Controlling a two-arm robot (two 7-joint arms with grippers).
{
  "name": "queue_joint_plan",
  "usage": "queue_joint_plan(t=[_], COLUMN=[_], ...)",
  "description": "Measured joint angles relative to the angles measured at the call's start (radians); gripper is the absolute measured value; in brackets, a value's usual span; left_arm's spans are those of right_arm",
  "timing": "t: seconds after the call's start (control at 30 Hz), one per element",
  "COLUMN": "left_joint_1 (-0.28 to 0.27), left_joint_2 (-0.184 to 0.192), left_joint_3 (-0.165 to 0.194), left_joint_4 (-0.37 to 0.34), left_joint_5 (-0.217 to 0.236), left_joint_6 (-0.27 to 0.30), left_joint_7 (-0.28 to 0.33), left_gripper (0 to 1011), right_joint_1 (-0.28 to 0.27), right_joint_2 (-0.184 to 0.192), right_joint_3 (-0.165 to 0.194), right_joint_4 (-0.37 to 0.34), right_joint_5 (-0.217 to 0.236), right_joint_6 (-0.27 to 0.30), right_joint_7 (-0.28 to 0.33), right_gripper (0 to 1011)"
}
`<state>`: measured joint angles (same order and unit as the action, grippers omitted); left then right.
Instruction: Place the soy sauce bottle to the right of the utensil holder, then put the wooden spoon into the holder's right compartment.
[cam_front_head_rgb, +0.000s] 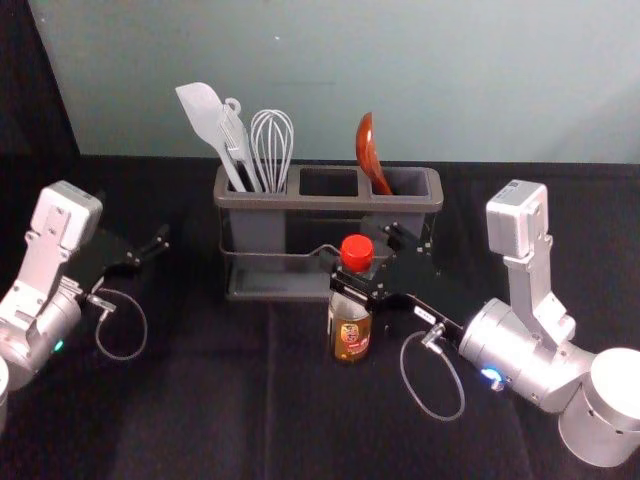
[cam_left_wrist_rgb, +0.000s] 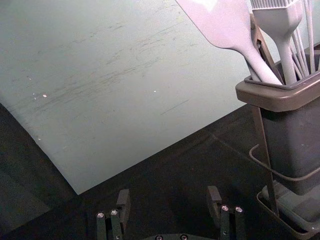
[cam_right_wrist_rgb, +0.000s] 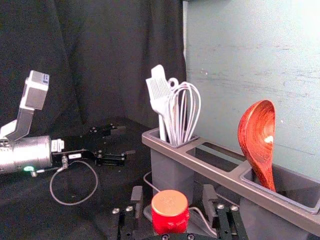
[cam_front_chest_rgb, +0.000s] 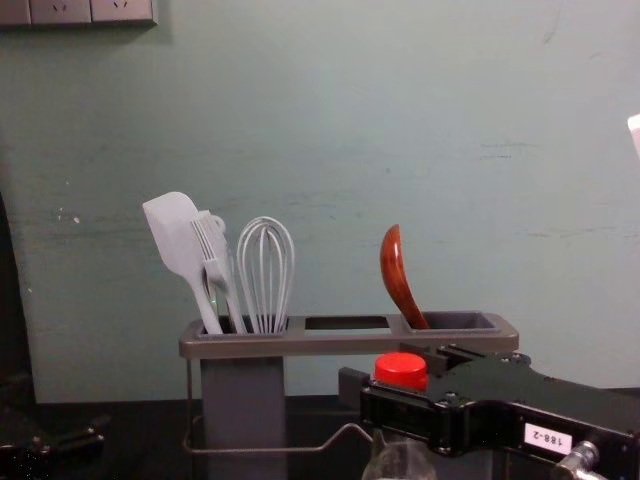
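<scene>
In the head view my right gripper (cam_front_head_rgb: 362, 282) is at the soy sauce bottle (cam_front_head_rgb: 352, 335), just below its red cap. The right wrist view shows the right gripper (cam_right_wrist_rgb: 172, 202) open, a finger on each side of the red cap (cam_right_wrist_rgb: 170, 212), with gaps between. The bottle is upright before the utensil holder (cam_front_head_rgb: 300, 202), right of its middle. The wooden spoon (cam_front_head_rgb: 368, 150) leans left in the holder's right compartment (cam_front_chest_rgb: 465, 321). My left gripper (cam_front_head_rgb: 150, 250) is left of the holder; in the left wrist view the left gripper (cam_left_wrist_rgb: 169, 205) is open and empty.
A white spatula (cam_front_head_rgb: 203, 115), a brush and a whisk (cam_front_head_rgb: 271, 145) stand in the holder's left compartment. Its middle compartment (cam_front_head_rgb: 329, 182) is empty. Behind is a pale wall (cam_front_chest_rgb: 320, 120). Dark cloth (cam_front_head_rgb: 220, 400) covers the table, with free room right of the holder.
</scene>
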<state>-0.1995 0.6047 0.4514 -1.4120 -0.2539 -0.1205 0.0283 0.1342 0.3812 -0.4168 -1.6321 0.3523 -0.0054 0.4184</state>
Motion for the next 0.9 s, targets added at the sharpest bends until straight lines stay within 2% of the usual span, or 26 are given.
queue_joint_plan(t=[0.17,0.2,0.37,0.4,0.43,0.9], left_joint_1=[0.000,0.000,0.000,0.000,0.000,0.000], left_joint_2=[0.000,0.000,0.000,0.000,0.000,0.000], left_joint_3=[0.000,0.000,0.000,0.000,0.000,0.000], left_joint_4=[0.000,0.000,0.000,0.000,0.000,0.000], left_joint_5=[0.000,0.000,0.000,0.000,0.000,0.000], left_joint_6=[0.000,0.000,0.000,0.000,0.000,0.000], left_joint_7=[0.000,0.000,0.000,0.000,0.000,0.000], left_gripper=[1005,1005,1005,1005,1005,1005], right_joint_1=[0.001,0.001,0.001,0.000,-0.002,-0.068], right_joint_2=[-0.002,-0.002,0.001,0.002,0.003,0.053], right_joint_3=[-0.001,-0.001,-0.002,-0.001,0.000,0.054], right_joint_4=[0.002,0.002,-0.002,-0.003,-0.005,-0.113], right_joint_5=[0.000,-0.002,-0.011,-0.011,-0.012,0.007], right_joint_6=[0.000,0.000,0.000,0.000,0.000,0.002], right_joint_7=[0.000,0.000,-0.001,-0.001,-0.001,-0.014], right_gripper=[669,609,448,448,396,380])
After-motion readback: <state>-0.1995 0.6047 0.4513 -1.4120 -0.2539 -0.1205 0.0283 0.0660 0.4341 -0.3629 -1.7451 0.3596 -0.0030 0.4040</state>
